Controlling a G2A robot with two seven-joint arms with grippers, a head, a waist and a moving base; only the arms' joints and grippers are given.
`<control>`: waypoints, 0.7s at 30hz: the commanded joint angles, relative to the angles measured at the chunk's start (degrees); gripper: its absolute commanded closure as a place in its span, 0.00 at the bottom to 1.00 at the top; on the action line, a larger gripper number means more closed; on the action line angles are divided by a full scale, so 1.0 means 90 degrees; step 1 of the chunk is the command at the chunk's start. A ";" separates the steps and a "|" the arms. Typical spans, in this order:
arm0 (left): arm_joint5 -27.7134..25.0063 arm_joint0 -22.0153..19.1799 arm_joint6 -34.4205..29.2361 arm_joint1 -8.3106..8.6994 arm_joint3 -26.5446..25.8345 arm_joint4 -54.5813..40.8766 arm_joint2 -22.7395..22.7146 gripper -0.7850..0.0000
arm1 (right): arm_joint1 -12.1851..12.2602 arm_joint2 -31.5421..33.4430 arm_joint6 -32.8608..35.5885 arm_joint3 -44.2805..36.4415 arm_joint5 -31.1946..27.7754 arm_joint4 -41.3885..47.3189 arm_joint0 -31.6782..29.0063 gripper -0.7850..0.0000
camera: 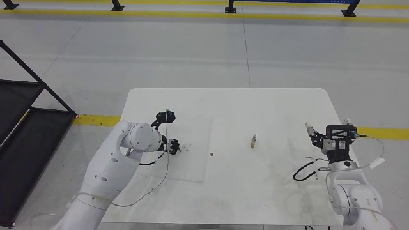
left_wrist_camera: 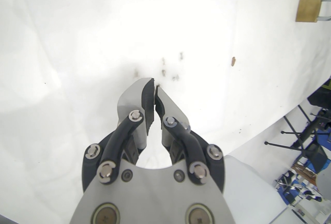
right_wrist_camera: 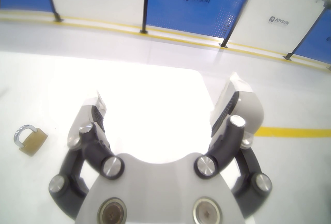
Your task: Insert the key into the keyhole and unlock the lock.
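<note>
The padlock stands upright on the white counter, a little right of the middle, between the two arms and touched by neither. It looks like a brass body with a steel loop, so I judge it stiff, heavy for its size and smooth enough to slide if a key pushes on it while nothing holds it. The best hold is probably across the broad flat faces of the body, leaving the keyhole end free. The key should be light, thin and rigid, best pinched by its head with the blade pointing out. The left claw sits low over the left part of the counter with its tips drawn together. A thin pale sliver shows between the pads, and I cannot tell whether that is the key seen edge-on. A small brown speck lies on the counter between this claw and the padlock, too small to identify, and a few dark marks dot the surface just beyond the tips. The right claw is at the right edge of the counter with its fingers spread wide and nothing between them. The keyhole cannot be made out, and in the left wrist view the loop is cut off at the edge.
</note>
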 commanded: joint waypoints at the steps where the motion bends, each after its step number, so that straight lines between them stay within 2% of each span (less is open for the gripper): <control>1: -0.0001 0.0010 -0.0028 0.0009 -0.0076 -0.0003 0.0010 1.00 | 0.0000 0.0000 0.0000 0.0000 0.0000 0.0000 0.0000 0.00; 6: -0.0004 0.0184 0.0041 0.0066 -0.0569 0.0278 -0.0061 1.00 | 0.0000 0.0000 0.0000 0.0000 0.0000 0.0000 0.0000 0.00; 11: 0.0040 0.0548 0.0387 0.0117 -0.1220 0.0393 -0.0259 1.00 | 0.0000 0.0000 0.0000 0.0000 0.0000 0.0000 0.0000 0.00; 16: -0.0343 0.1091 0.1044 0.0151 -0.1802 -0.0778 -0.0935 1.00 | 0.0000 0.0000 0.0000 0.0000 0.0000 0.0000 0.0000 0.00; 21: -0.1164 0.1649 0.1466 0.0187 -0.1845 -0.2539 -0.1814 1.00 | 0.0000 0.0000 0.0000 0.0000 0.0000 0.0000 0.0000 0.00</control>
